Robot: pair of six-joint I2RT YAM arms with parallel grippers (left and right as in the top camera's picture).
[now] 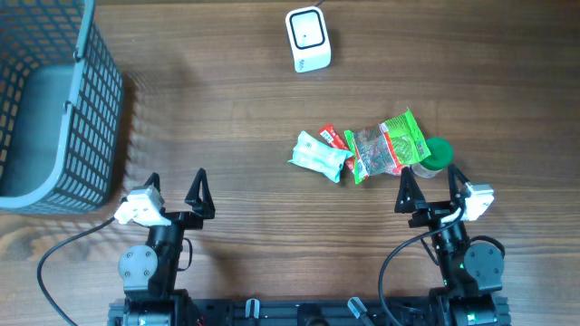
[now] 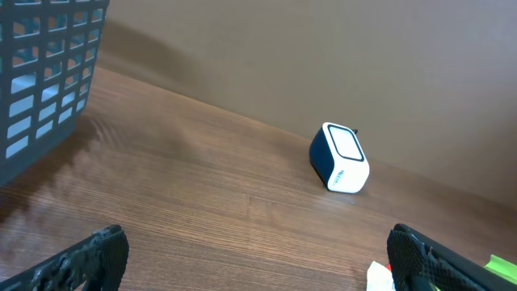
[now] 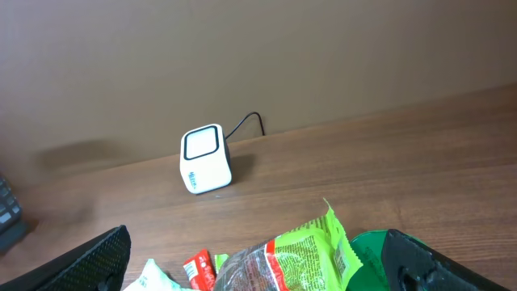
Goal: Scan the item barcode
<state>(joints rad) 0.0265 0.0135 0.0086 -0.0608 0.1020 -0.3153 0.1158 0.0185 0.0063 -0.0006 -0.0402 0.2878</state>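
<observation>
Scanning has not begun: left claw [image 1: 175,178] and right claw [image 1: 429,174] both gape empty, the green snack packet [image 1: 388,145] lying on the table [image 1: 227,109] just before the right one, well apart from the barcode scanner [image 1: 308,39].

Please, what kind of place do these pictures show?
Probably a mock shop checkout on a wooden table: a small white barcode scanner, a plastic shopping basket, and a few snack packets.

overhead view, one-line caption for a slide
Jaws open on both sides, snack packets untouched, white scanner beyond, grey basket at left.
</observation>
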